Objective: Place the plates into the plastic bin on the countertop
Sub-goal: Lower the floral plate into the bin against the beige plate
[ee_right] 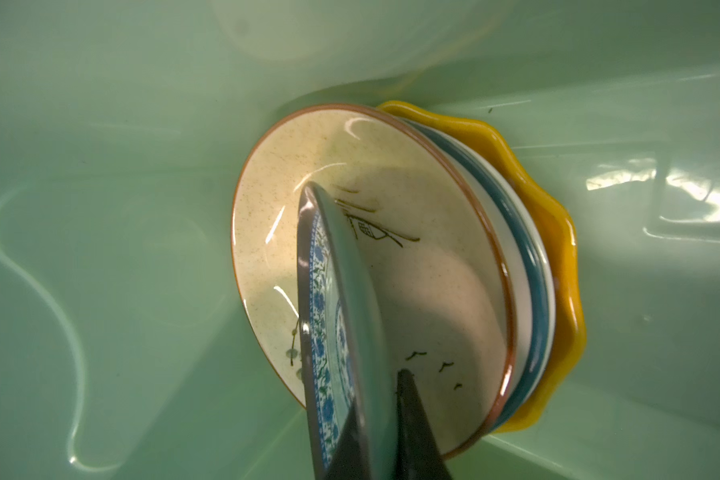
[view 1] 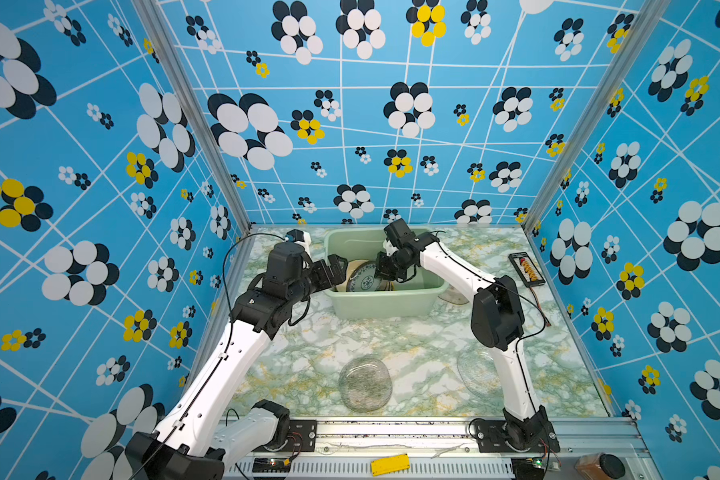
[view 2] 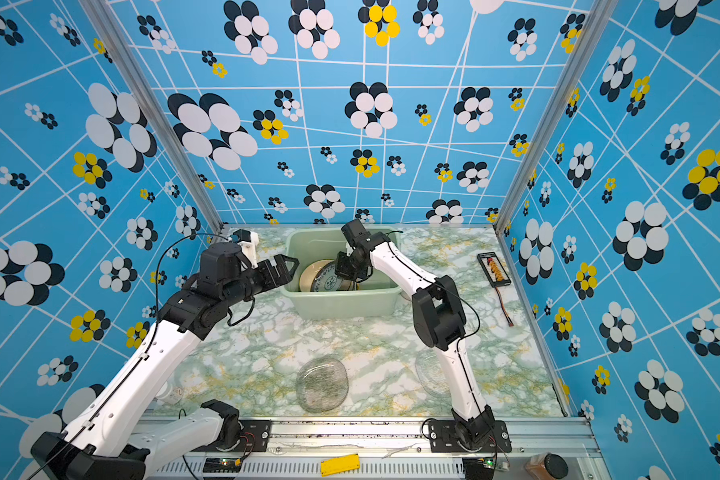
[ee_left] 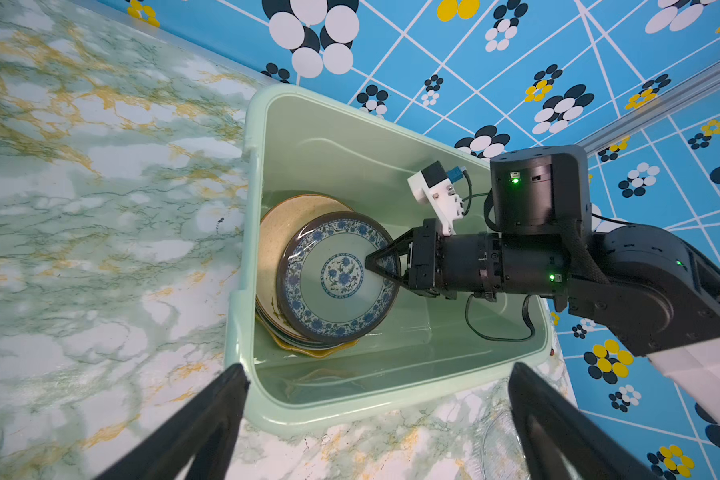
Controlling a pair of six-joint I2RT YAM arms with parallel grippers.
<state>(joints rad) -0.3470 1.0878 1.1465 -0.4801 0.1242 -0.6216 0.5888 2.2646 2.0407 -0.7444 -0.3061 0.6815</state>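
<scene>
One blue-patterned plate (ee_left: 329, 303) pinched at rim in my right fingers (ee_right: 416, 432), tilted over stack inside bin (ee_left: 350, 145); beige plate (ee_right: 308, 166) just beneath. My left fingers (ee_left: 208, 419) spread, empty, beside bin.

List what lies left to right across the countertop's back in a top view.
Open left gripper → blue-patterned plate inside the plastic bin → right gripper, shut on that plate's rim → small black board.

both top views high, looking down at countertop (view 1: 391, 345); wrist views close, sharing the plastic bin (ee_left: 350, 145)
</scene>
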